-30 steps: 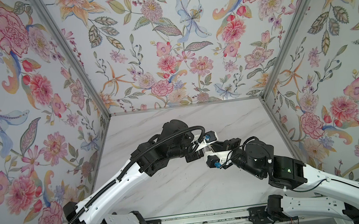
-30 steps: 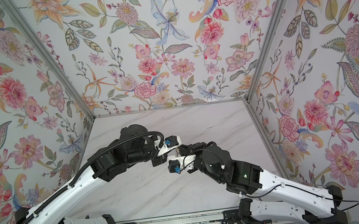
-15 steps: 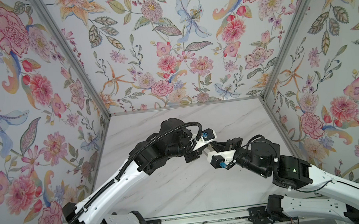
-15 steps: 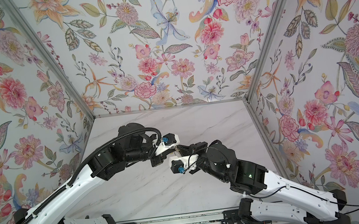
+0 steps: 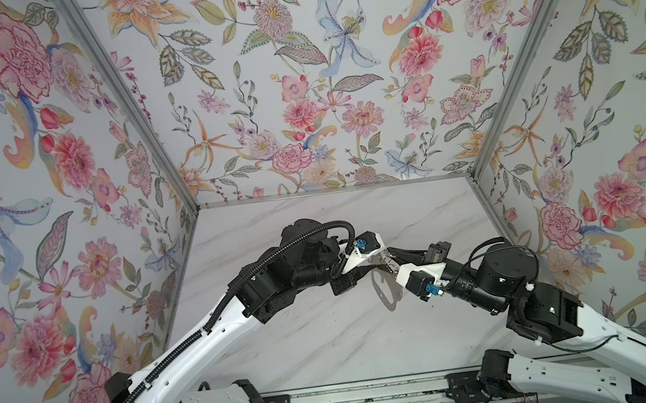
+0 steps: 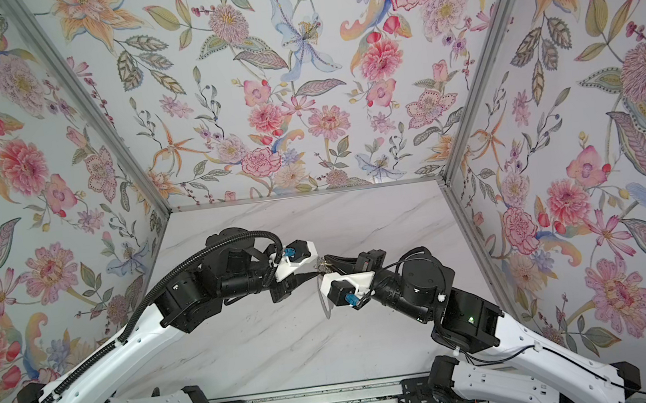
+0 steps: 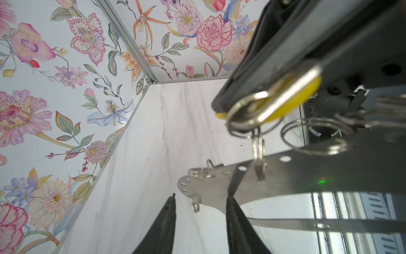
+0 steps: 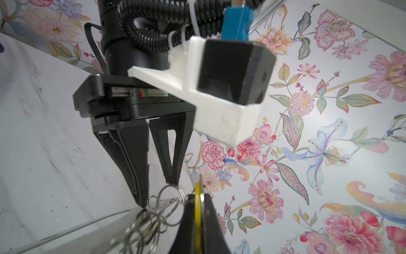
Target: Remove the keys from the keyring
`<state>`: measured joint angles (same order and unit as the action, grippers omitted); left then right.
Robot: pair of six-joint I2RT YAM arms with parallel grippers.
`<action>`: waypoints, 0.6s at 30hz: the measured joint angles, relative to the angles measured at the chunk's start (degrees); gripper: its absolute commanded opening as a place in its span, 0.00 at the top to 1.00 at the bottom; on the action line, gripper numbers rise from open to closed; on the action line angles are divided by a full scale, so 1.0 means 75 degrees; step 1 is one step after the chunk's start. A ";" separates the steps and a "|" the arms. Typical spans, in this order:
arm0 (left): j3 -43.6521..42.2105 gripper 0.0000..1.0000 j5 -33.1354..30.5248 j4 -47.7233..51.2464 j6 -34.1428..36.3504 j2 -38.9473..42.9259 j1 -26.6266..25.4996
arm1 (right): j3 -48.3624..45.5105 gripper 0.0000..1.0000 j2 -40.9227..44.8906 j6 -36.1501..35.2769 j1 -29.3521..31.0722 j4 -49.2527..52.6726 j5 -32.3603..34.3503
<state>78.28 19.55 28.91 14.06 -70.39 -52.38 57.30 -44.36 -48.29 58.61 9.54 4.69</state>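
- my left gripper (image 7: 201,195): released, fingers (image 7: 169,217) clearly apart, nothing pinched
- the holed end of the metal strip (image 7: 208,184) sits in the gap between those fingers; I cannot tell whether it touches either one
- my right gripper (image 8: 197,201): clenched on a yellow-tagged key (image 7: 292,96), tag edge-on between the jaws
- a split ring (image 7: 243,123) runs through that key, and a small link (image 7: 258,154) drops from it into a hole in the strip
- so the strip hangs from my right side, up in the air over the marble table (image 5: 329,335)
- a second ring (image 7: 316,136) is just beside the first; the metal pieces next to it are too blurred to call
- in both top views the two grippers meet tip to tip just off table centre, toward 1 o'clock
- left arm (image 5: 204,342) reaches in from 7 o'clock, right arm (image 5: 536,310) from 4 o'clock
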 measured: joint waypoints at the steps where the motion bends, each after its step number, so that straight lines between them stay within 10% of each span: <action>1: -0.0073 0.60 0.0020 -0.0128 -0.0047 0.0067 0.0000 | 0.0000 1.00 0.0000 0.0023 -0.0015 -0.0015 -0.0050; 18: -0.0976 0.62 0.0941 -0.2069 -0.0968 0.0667 0.0000 | -0.0152 1.00 -0.0015 0.0376 -0.0321 -0.0300 -0.0717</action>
<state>70.96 26.61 13.39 6.81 -65.39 -52.38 56.16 -44.47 -45.47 56.21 7.29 -0.69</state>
